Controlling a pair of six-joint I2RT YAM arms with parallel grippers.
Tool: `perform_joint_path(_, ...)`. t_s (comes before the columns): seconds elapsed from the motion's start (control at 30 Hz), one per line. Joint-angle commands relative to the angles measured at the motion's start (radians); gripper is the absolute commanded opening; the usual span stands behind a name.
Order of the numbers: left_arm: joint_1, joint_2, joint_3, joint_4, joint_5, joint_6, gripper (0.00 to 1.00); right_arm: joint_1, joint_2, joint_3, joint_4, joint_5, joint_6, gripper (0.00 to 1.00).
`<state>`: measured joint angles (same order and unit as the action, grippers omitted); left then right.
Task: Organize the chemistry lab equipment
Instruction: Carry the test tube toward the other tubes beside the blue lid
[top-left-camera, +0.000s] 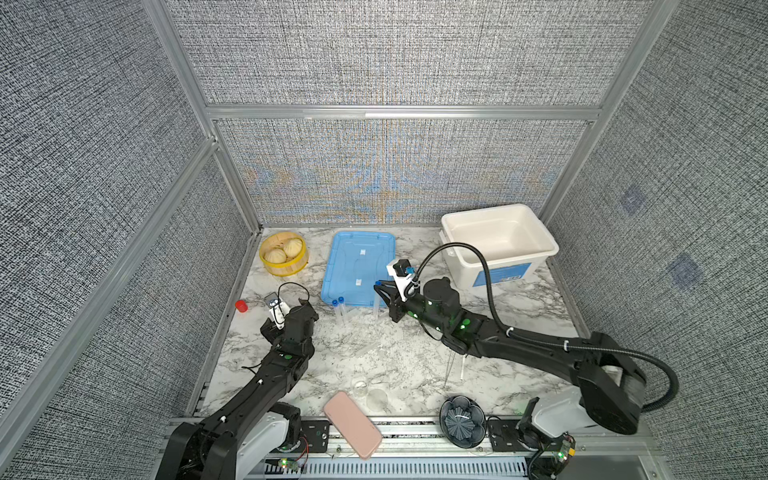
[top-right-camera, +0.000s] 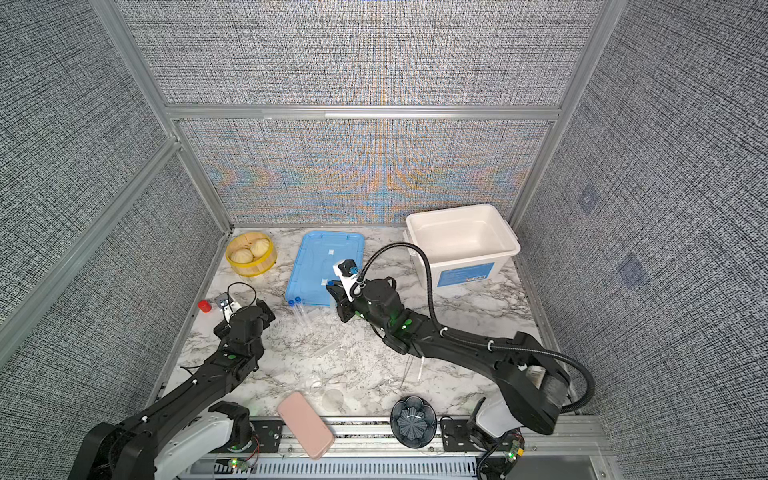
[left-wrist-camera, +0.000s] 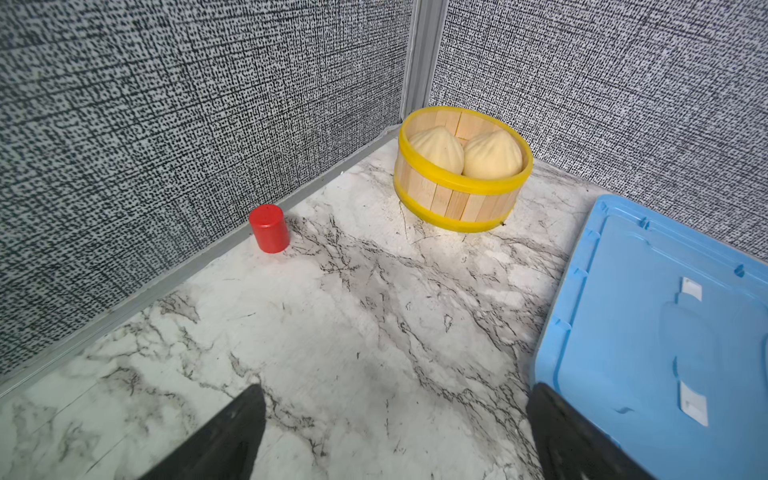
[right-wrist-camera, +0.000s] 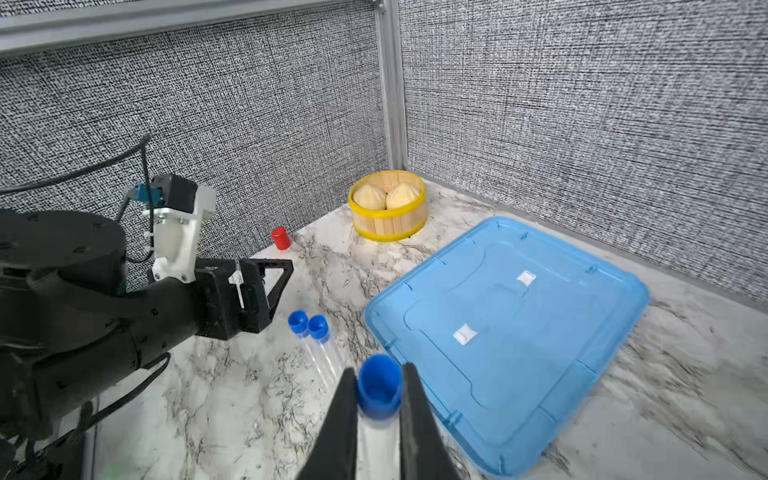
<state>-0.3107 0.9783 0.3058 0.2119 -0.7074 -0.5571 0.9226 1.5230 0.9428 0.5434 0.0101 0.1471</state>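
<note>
My right gripper (right-wrist-camera: 379, 370) is shut on a slim clear tube (right-wrist-camera: 379, 392), whose blue cap sticks out past the fingertips. In both top views this held tube (top-left-camera: 377, 291) (top-right-camera: 330, 286) hangs by the near right corner of the blue lid. Two more blue-capped tubes (top-left-camera: 340, 309) (right-wrist-camera: 309, 326) lie side by side on the marble at the lid's near left corner. My left gripper (left-wrist-camera: 395, 415) (top-left-camera: 306, 306) stands open and empty just left of them. Thin silver tweezers (top-left-camera: 449, 370) and a white stick (top-left-camera: 462, 370) lie partly under my right arm.
The blue lid (top-left-camera: 357, 266) lies flat at the back middle, with a white bin (top-left-camera: 486, 270) to its right. A steamer basket with buns (top-left-camera: 284, 253) and a red cup (top-left-camera: 241, 306) stand at the left wall. Pink phone (top-left-camera: 352, 424), dark flower-shaped bowl (top-left-camera: 462, 420) and clear round dishes (top-left-camera: 360, 385) are near the front edge.
</note>
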Motion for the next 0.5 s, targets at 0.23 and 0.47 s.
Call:
perform_joint_path(0.23,0.001,0.012,0.006,0.03,-0.008,0.005,0.99,0.004,0.158,0.105,0.187,-0.052,0.0,0.14)
perform_joint_path(0.47,0.001,0.009,0.006,0.027,-0.009,0.004,0.99,0.013,0.224,0.119,0.22,-0.041,0.011,0.14)
